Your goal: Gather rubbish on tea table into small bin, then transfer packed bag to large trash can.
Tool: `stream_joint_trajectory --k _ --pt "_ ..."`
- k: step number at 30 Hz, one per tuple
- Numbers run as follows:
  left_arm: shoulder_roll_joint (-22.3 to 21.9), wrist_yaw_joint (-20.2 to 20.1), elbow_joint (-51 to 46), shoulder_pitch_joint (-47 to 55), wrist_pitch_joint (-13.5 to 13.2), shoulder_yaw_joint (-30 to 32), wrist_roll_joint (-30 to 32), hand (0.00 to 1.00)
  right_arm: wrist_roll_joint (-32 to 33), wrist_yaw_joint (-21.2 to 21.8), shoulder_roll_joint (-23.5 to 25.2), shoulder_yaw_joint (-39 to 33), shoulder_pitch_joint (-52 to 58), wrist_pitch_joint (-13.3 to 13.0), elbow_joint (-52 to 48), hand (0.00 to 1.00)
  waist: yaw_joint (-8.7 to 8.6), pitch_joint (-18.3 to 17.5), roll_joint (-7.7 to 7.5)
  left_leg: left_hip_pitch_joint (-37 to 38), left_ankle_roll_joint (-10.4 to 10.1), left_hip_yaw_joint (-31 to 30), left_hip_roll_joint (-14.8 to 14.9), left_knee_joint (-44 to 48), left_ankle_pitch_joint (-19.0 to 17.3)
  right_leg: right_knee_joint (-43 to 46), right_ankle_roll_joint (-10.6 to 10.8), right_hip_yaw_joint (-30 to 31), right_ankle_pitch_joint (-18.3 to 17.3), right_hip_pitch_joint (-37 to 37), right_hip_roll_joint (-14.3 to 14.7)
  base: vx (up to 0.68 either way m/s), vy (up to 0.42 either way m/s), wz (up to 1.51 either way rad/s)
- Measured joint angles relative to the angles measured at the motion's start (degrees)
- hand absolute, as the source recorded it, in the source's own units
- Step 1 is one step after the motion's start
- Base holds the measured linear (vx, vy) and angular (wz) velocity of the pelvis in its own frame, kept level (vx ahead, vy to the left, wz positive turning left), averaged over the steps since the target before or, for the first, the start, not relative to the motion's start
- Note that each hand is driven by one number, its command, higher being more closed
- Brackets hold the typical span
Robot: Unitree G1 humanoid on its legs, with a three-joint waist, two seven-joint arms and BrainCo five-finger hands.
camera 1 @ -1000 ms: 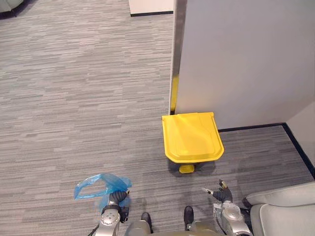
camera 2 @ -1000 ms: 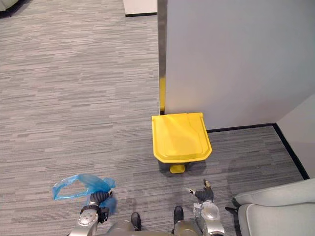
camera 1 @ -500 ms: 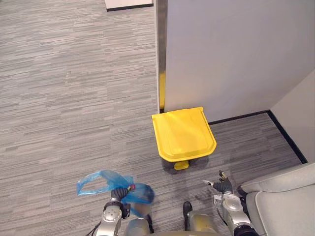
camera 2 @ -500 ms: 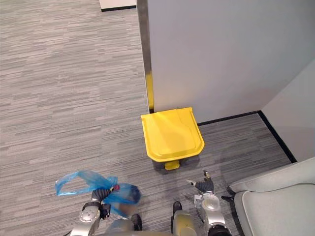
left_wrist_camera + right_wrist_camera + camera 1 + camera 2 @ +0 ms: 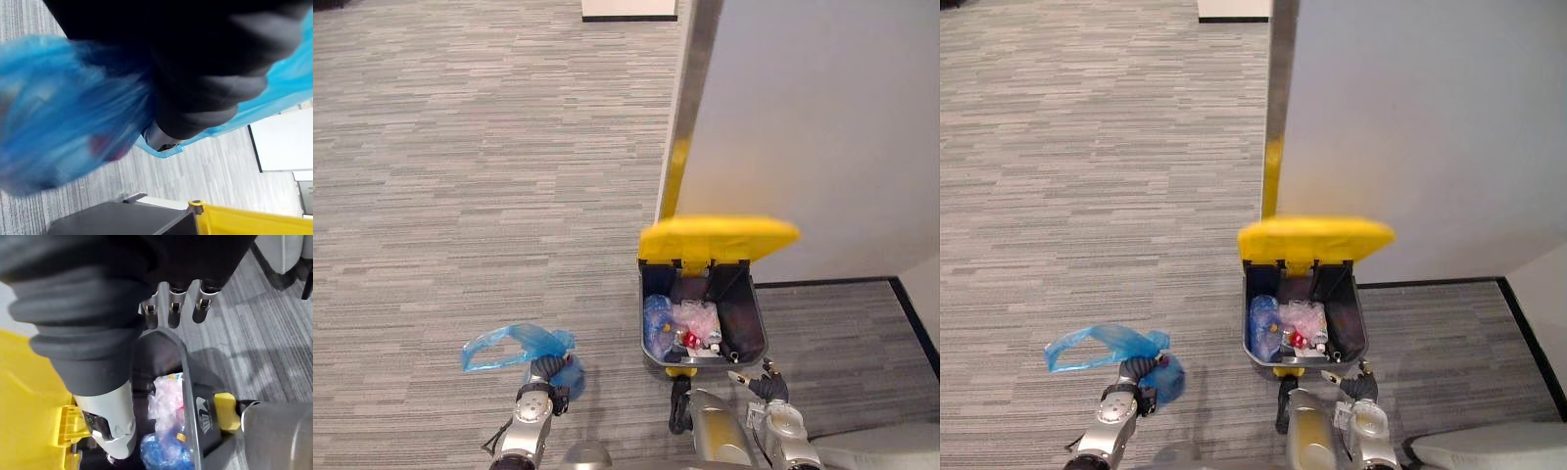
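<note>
The large trash can [image 5: 652,323] stands against the wall with its yellow lid [image 5: 717,238] raised. Inside lie a blue bag, pink wrapping and small red bits [image 5: 688,325]. My left hand [image 5: 540,380] is low at the left of the can, shut on the gathered neck of a blue plastic bag [image 5: 505,346]; the bag [image 5: 58,112] hangs beside the hand, over the carpet. My right hand [image 5: 766,385] is near the can's front right corner, its fingers [image 5: 171,313] straight and holding nothing. The can's yellow pedal [image 5: 226,411] shows in the right wrist view.
A grey wall [image 5: 822,127] with a metal edge strip [image 5: 683,108] rises behind the can. Grey carpet [image 5: 460,196] spreads to the left and front. A pale sofa edge [image 5: 1489,455] sits at the lower right. A white cabinet base [image 5: 628,9] is far back.
The can's yellow lid has gone from shut to raised, showing the rubbish inside. The camera has shifted. The blue bag in my left hand has swung a little.
</note>
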Motion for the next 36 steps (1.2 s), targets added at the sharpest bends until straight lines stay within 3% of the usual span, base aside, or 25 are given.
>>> stream_joint_trajectory --k 4,5,6,7,8,12,18,20,25,30,36 --pt "-0.9 -1.2 0.1 0.6 0.0 -0.7 0.0 1.0 0.0 0.2 -0.7 0.0 -0.4 0.0 1.7 0.0 -1.39 -1.9 0.6 0.8 -0.7 -1.0 -0.7 0.9 1.8 -3.3 -0.1 0.9 0.1 2.8 0.0 0.19 0.049 -0.03" --pt "-1.0 -1.2 0.1 0.8 0.0 -1.2 0.0 1.0 0.0 0.4 -0.8 0.1 0.1 0.0 1.8 0.0 -1.38 -2.4 0.18 -0.3 -1.1 -1.6 -1.8 5.1 2.0 -4.5 -0.5 1.4 0.4 4.3 -0.8 0.16 0.151 -0.03" --pt "-1.0 -1.2 0.5 0.8 -0.2 -1.5 0.0 1.0 0.0 0.7 -0.3 0.4 0.0 0.0 1.9 0.0 -1.14 -2.6 -1.19 -3.1 -0.6 -2.4 -2.8 9.7 0.6 -5.9 -1.0 1.9 1.1 5.2 -2.7 0.13 0.152 0.08" --pt "-0.8 -1.4 0.6 0.8 -0.4 -2.0 0.0 1.0 0.0 0.8 -0.2 0.4 0.2 0.0 2.3 0.0 -1.44 -3.0 -1.26 -4.2 1.7 -1.2 -2.4 4.7 -0.3 -7.3 -1.0 2.1 1.8 6.1 -3.2 0.04 0.127 0.26" --pt "-0.9 -1.4 0.5 0.8 -0.8 -2.1 0.0 1.0 0.0 1.0 -1.1 0.8 0.2 -0.1 2.5 0.0 -1.86 -3.7 -0.5 -5.7 1.6 -1.4 -1.7 0.2 2.5 -7.9 -1.2 2.4 2.3 5.7 -2.6 0.0 0.074 0.16" --pt "1.3 -1.8 0.4 1.2 -0.9 -2.3 0.0 1.0 -0.3 1.3 0.9 6.9 -1.4 0.2 2.6 0.0 -0.85 -4.5 -2.06 -8.4 1.6 -2.2 -3.4 1.1 2.5 -12.0 2.2 4.1 5.9 6.4 -3.0 0.03 0.115 0.08" --pt "1.5 -2.0 -2.1 0.7 -0.9 -2.1 0.0 1.0 -2.0 2.2 0.4 13.5 -9.7 -0.2 -2.2 0.0 -0.44 -3.8 -0.92 -11.8 0.8 -4.7 -3.1 2.3 3.1 -13.9 2.4 2.0 6.8 6.3 -3.3 0.02 -0.001 0.25" --pt "1.5 -2.0 -4.7 0.5 -1.2 -2.1 0.0 1.0 -3.2 2.1 -1.0 15.3 -13.7 -0.3 -3.8 0.0 0.77 -3.7 -0.91 -12.3 0.4 -4.7 -3.1 1.6 4.0 -13.9 2.3 1.7 6.9 5.8 -3.5 0.01 -0.029 0.15" --pt "1.6 -0.9 -6.3 0.6 -1.4 -1.9 -0.1 1.0 -5.4 0.9 -3.4 15.5 -20.1 -0.3 -5.3 0.0 1.08 -3.0 -0.98 -12.5 0.3 -4.7 -3.0 0.3 4.8 -14.1 2.1 1.0 7.9 5.7 -3.7 0.0 0.0 0.12" --pt "1.7 -1.0 -8.0 0.3 -1.4 -2.4 -0.1 1.0 -6.5 0.6 -8.4 15.4 -24.6 0.0 -5.3 0.0 2.16 -1.0 -1.24 -13.3 0.3 -4.6 -2.5 0.5 4.8 -15.0 0.4 1.1 10.2 5.7 -3.3 -0.03 0.019 0.05" --pt "2.0 -1.0 -12.1 0.7 -2.1 -4.6 -0.3 1.0 -6.8 -0.1 -13.0 15.9 -30.9 1.8 -5.3 0.0 2.5 0.1 -1.15 -14.2 0.7 -4.3 -2.3 0.6 5.0 -15.7 -0.4 2.4 11.4 4.5 -2.8 -0.03 0.002 -0.02"
